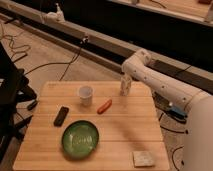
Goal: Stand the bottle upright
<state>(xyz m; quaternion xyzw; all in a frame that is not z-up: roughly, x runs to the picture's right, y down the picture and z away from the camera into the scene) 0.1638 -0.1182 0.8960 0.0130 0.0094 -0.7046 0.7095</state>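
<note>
The bottle (125,89) is small and white, and it stands upright near the far right edge of the wooden table (120,135). My gripper (124,79) is right above the bottle at its top, at the end of the white arm (155,80) that reaches in from the right. Whether the gripper touches the bottle is not clear.
A white paper cup (86,94) stands left of the bottle, with an orange carrot-like piece (104,106) lying between them. A black flat object (61,116) lies at the left, a green bowl (80,138) at the front, and a pale square pad (143,158) at the front right.
</note>
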